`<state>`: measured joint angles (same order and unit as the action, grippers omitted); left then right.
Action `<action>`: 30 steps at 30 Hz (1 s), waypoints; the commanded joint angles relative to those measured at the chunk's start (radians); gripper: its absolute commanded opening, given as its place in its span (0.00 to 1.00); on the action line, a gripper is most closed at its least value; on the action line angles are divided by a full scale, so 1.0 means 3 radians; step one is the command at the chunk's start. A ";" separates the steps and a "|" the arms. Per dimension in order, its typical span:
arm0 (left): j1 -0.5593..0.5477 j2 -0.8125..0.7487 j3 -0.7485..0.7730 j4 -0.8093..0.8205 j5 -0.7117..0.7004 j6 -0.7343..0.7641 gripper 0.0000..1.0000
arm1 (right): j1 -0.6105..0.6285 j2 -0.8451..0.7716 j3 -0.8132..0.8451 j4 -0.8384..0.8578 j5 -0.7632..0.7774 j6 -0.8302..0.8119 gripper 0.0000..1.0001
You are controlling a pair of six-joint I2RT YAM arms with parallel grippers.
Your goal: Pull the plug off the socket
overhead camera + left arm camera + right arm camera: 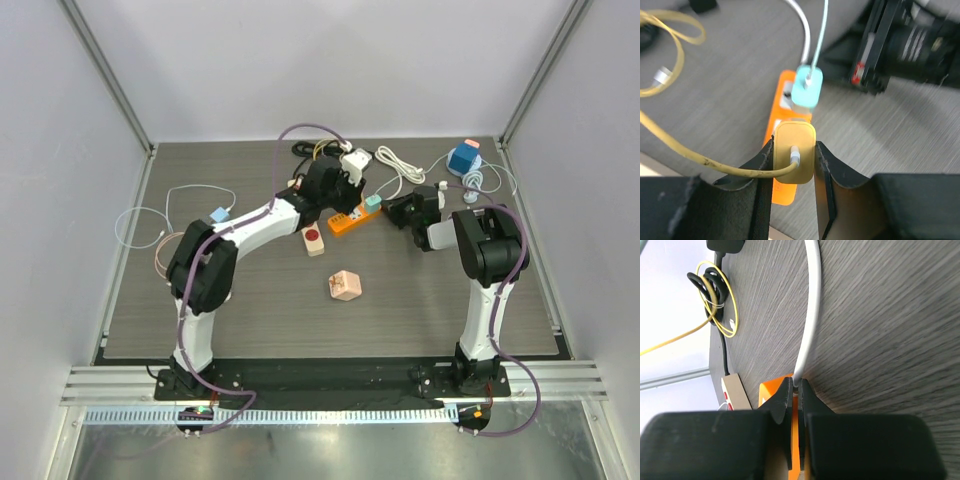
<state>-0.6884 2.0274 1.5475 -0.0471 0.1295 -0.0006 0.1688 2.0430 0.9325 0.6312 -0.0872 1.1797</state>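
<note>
An orange power strip (pixel 352 217) lies mid-table with a teal plug (pixel 372 202) in it. In the left wrist view my left gripper (pixel 795 144) is shut on a yellow plug (pixel 795 160) with a yellow cable, right over the near end of the strip (pixel 782 187). That plug is out of the strip. The teal plug (pixel 807 87) sits just beyond it. My left gripper (pixel 338 200) hangs over the strip. My right gripper (pixel 392 208) is at the strip's right end. Its fingers (pixel 795 382) are pinched on the white cable (pixel 812 315) where it enters the orange strip.
A beige socket block with a red button (pixel 313 240) and a pink block (pixel 344 285) lie in front of the strip. A white adapter (pixel 355 160), white cables (pixel 400 165) and a blue item (pixel 464 158) are behind. A coiled black and yellow cable (pixel 715 290) lies at the back.
</note>
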 commanded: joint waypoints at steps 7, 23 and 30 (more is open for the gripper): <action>0.0044 -0.0836 -0.0331 0.0623 -0.1546 -0.0360 0.00 | 0.0000 0.0016 0.0062 -0.0145 0.0142 -0.0082 0.01; 0.1880 -0.1757 -0.1737 0.0095 -0.2257 -0.2509 0.00 | 0.0000 0.0057 0.0082 -0.0084 0.0081 -0.0072 0.01; 0.2034 -0.1425 -0.1763 0.0019 -0.2237 -0.2851 0.00 | -0.0005 0.0047 0.0067 -0.0079 0.0091 -0.0072 0.01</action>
<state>-0.1017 1.5620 1.0046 -0.0360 -0.5152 -0.7692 0.1684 2.0430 0.9390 0.6228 -0.0853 1.1801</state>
